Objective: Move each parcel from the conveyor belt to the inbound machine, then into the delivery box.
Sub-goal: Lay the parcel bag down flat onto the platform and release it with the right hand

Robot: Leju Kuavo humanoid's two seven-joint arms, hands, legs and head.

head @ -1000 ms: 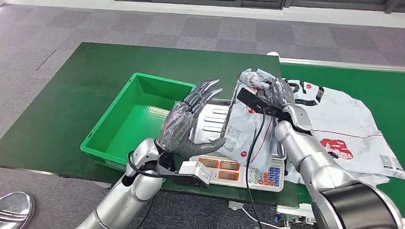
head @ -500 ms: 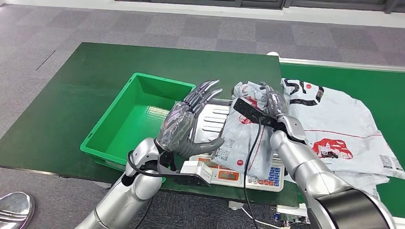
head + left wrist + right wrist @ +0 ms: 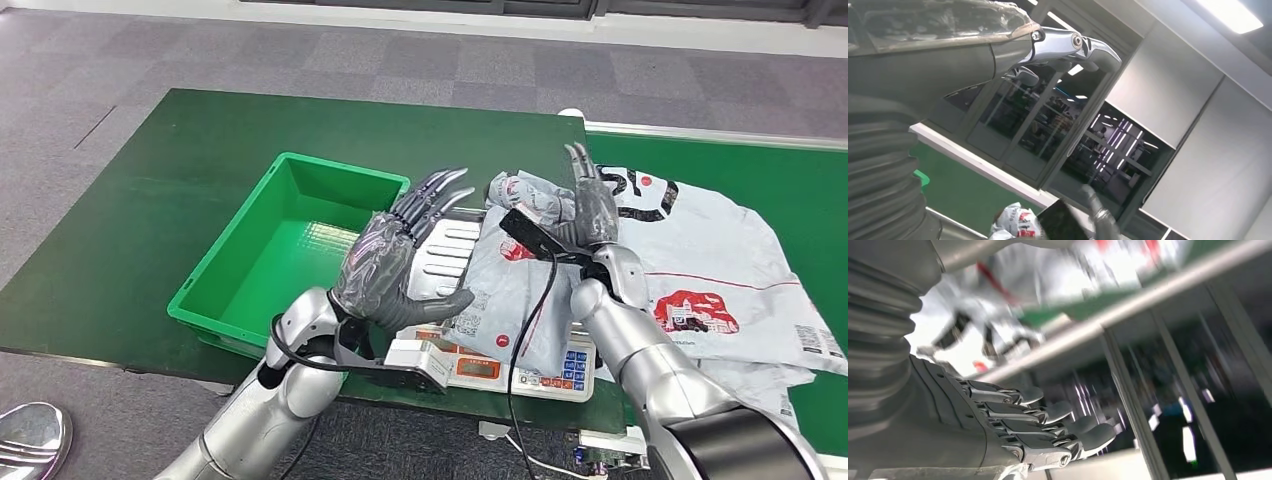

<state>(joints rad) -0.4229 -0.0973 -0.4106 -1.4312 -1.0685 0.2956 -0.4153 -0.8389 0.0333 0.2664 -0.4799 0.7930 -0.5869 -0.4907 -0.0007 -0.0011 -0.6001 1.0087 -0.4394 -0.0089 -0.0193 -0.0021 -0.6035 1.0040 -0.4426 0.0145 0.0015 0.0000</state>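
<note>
Green matting is covering the table where the parcel (image 3: 510, 290) is now lying across the inbound machine (image 3: 470, 300), drooping over its front. Half a second ago the right hand (image 3: 590, 205) was gripping it; now its fingers are opening upward, holding nothing. Beside the delivery box (image 3: 255, 265), the left hand (image 3: 395, 265) is hovering, spread and empty.

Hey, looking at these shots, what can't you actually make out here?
- Scale readout, head view: digits too small to read.
- Parcel label print, head view: too small to read.
- Right wrist view: motion-blurred, the bags are smears.
- Green box's right edge, head view: behind left hand.
</note>
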